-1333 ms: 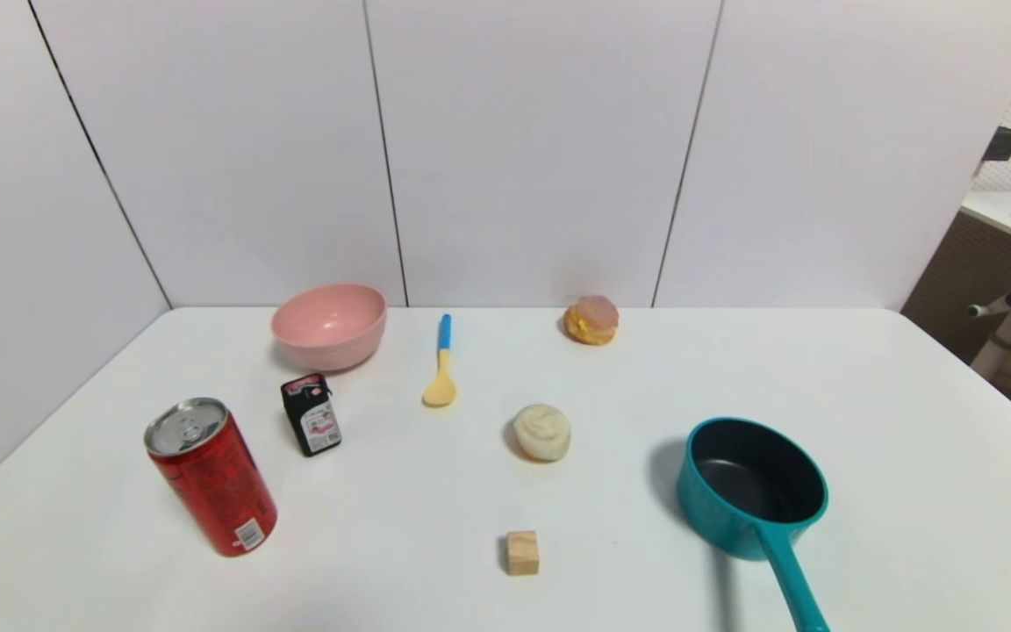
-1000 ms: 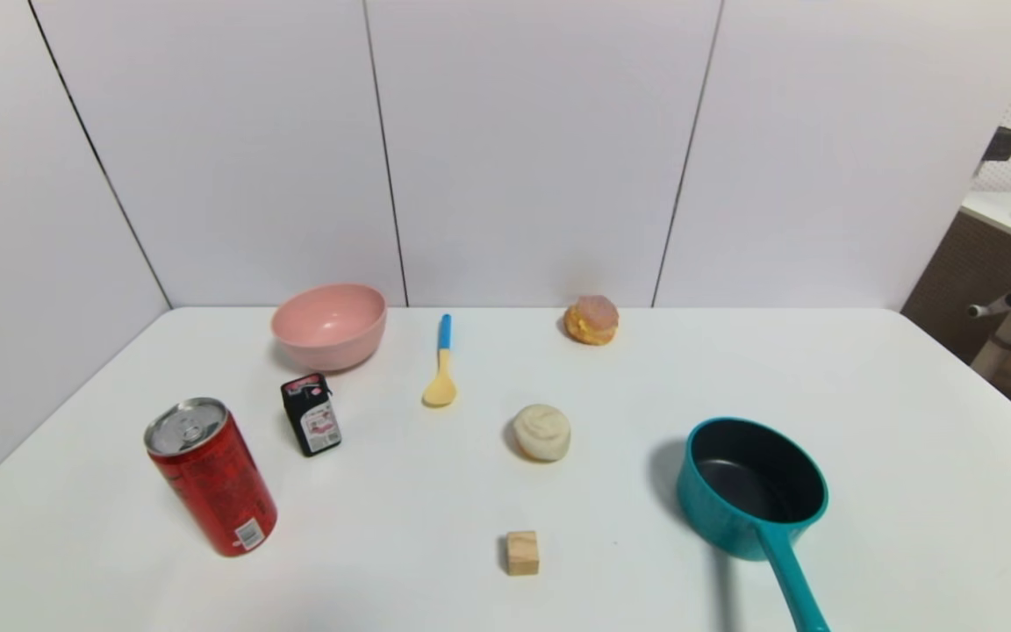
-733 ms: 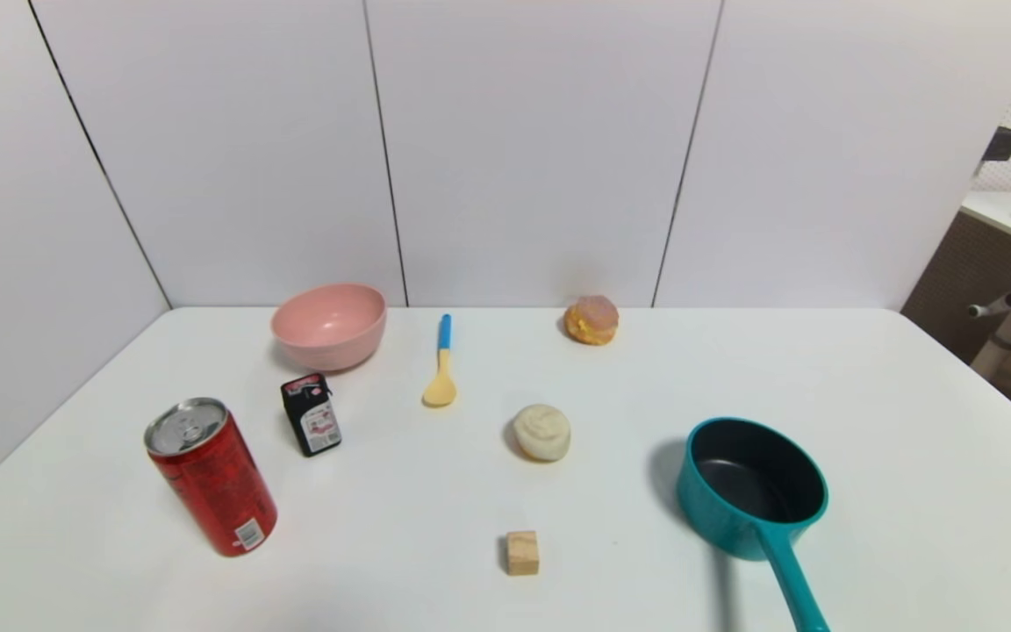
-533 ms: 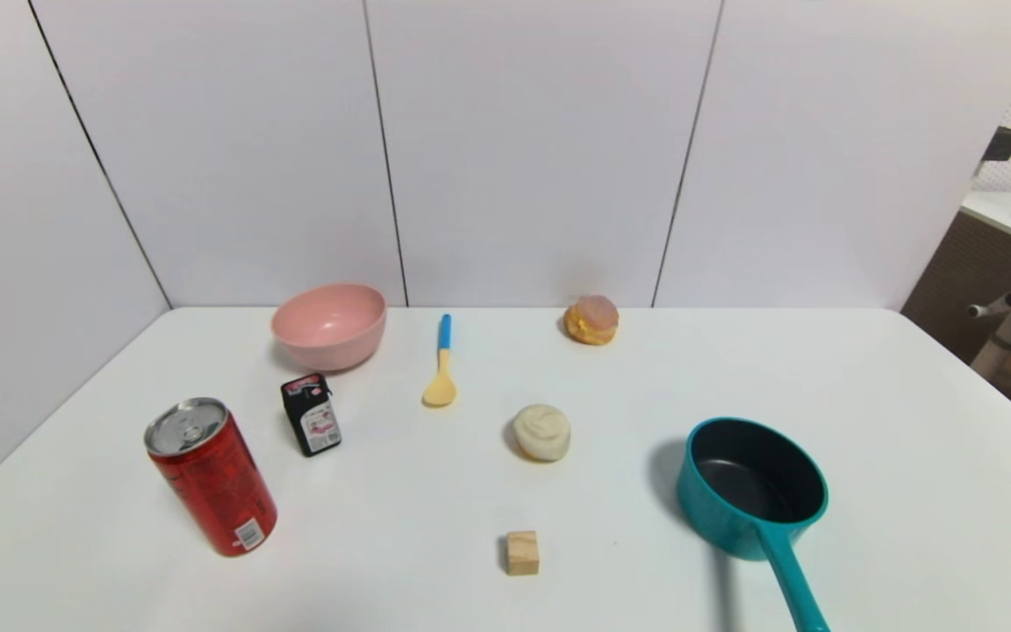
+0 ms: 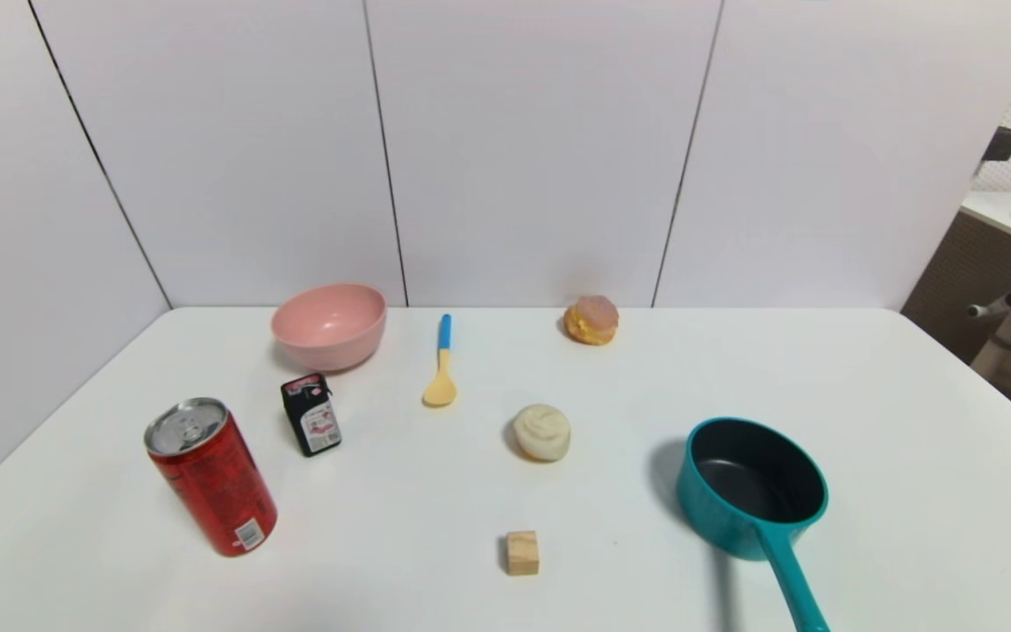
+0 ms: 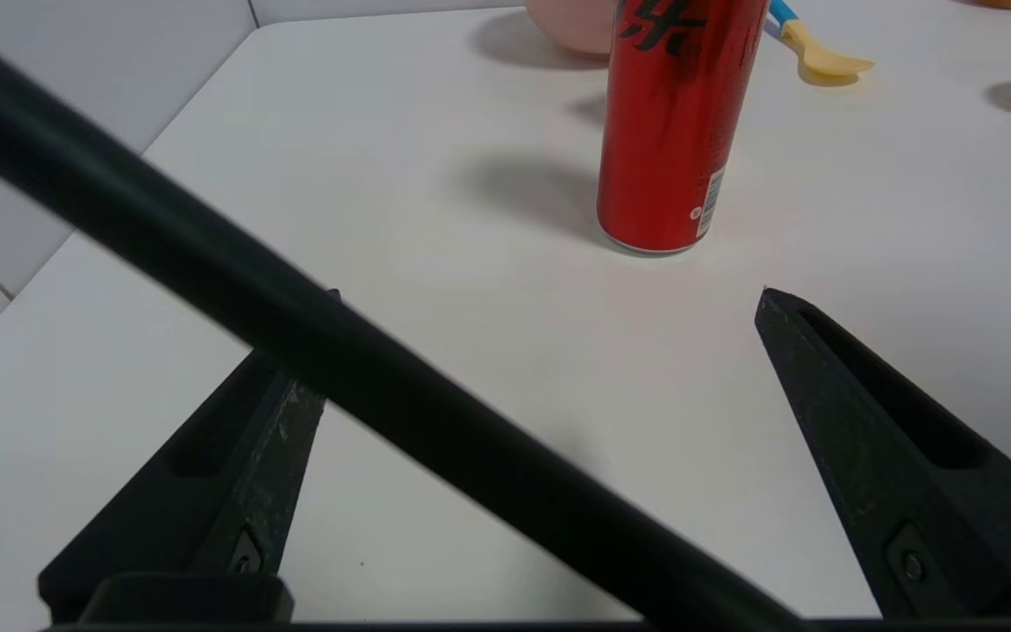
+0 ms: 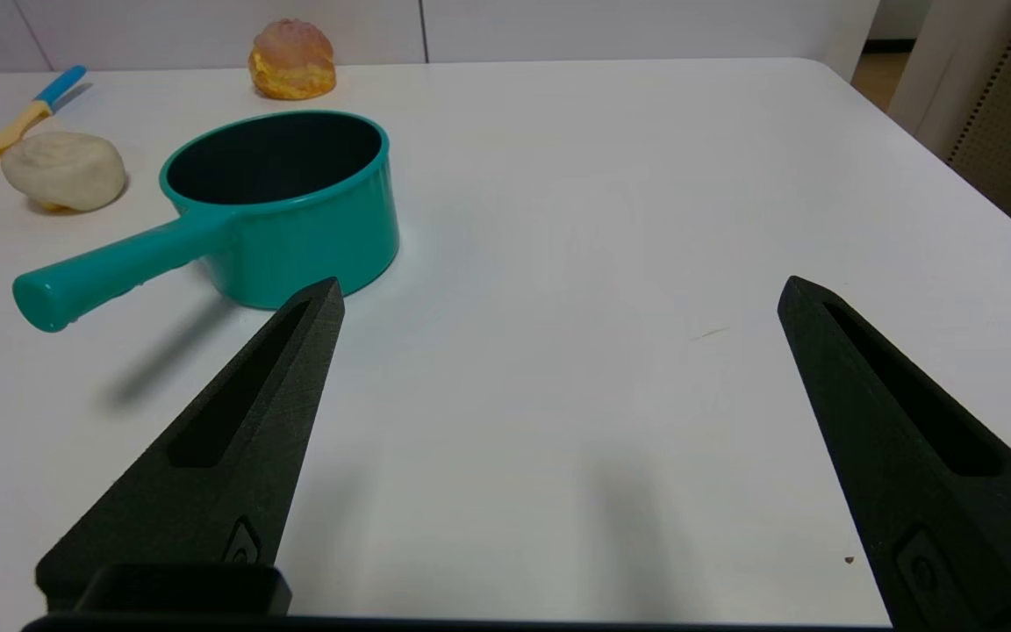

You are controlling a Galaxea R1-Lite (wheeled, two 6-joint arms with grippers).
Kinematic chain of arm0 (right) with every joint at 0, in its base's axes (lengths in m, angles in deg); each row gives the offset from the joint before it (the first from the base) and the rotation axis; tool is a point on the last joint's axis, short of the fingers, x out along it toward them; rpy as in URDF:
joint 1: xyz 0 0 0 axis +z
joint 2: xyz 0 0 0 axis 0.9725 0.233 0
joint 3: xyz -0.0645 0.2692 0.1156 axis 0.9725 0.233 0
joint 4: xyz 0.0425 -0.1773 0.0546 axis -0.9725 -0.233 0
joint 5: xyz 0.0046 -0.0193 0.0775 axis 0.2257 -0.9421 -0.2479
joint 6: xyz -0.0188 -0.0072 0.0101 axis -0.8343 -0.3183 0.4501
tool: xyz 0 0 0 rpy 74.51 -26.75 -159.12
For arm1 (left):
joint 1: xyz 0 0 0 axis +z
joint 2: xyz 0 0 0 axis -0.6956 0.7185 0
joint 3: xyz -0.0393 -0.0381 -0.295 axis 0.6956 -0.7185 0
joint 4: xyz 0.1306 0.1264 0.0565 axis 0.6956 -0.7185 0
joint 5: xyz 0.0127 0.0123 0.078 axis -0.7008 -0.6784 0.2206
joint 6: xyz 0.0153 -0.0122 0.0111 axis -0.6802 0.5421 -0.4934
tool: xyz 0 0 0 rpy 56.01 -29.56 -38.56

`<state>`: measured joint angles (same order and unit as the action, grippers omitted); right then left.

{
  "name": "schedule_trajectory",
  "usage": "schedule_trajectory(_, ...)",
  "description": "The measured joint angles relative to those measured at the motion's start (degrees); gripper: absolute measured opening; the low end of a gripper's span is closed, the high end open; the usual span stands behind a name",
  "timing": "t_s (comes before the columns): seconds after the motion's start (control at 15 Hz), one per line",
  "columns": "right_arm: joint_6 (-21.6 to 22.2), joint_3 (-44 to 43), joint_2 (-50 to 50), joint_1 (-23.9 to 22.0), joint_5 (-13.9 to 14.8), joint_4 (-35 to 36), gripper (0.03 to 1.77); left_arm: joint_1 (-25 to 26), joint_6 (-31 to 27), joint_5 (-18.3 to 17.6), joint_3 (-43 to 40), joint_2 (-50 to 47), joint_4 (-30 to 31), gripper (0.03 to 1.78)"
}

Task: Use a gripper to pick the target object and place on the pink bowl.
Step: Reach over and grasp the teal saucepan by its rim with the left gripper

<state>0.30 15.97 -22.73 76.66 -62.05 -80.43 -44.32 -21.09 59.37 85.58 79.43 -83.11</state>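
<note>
A teal saucepan (image 5: pixel 751 483) (image 7: pixel 286 206) with a dark inside stands upright at the table's near right, its long handle (image 5: pixel 793 588) (image 7: pixel 115 274) pointing to the front edge. The pink bowl (image 5: pixel 329 325) sits empty at the far left; in the left wrist view only its lower edge (image 6: pixel 569 19) shows behind the can. Neither arm appears in the head view. My right gripper (image 7: pixel 558 294) is open over bare table just in front of the saucepan, holding nothing. My left gripper (image 6: pixel 545 294) is open and empty, low over the table in front of the red can, with a black cable across its view.
A red soda can (image 5: pixel 210 476) (image 6: pixel 677 123) stands near left, a small black carton (image 5: pixel 311 413) behind it. A blue-handled yellow spoon (image 5: pixel 441 364), a white bun (image 5: pixel 541 431), a wooden cube (image 5: pixel 522 553) and a pink-topped puff (image 5: pixel 591 319) lie mid-table. White walls close the back and left.
</note>
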Motion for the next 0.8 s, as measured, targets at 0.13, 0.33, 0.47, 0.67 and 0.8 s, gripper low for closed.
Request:
schedule_trajectory(0.13, 0.0, 0.0, 0.0, 0.0, 0.0, 0.0, 1.71, 0.0, -0.5, -0.2, 0.9, 0.0, 0.2, 1.69)
schedule_trajectory(0.33, 0.0, 0.0, 0.0, 0.0, 0.0, 0.0, 1.71, 0.0, -0.9, -0.3, 4.5, 2.4, 0.2, 1.69)
schedule_trajectory(0.47, 0.0, 0.0, 0.0, 0.0, 0.0, 0.0, 1.71, -0.3, -1.5, -0.3, 9.6, 6.8, 0.1, 1.69)
schedule_trajectory(0.67, 0.0, 0.0, 0.0, 0.0, 0.0, 0.0, 1.71, -3.7, -3.0, -0.2, 17.4, 16.4, 0.1, 1.69)
schedule_trajectory(0.8, 0.0, 0.0, 0.0, 0.0, 0.0, 0.0, 1.71, -7.9, -5.0, -0.1, 23.8, 24.6, 0.0, 1.69)
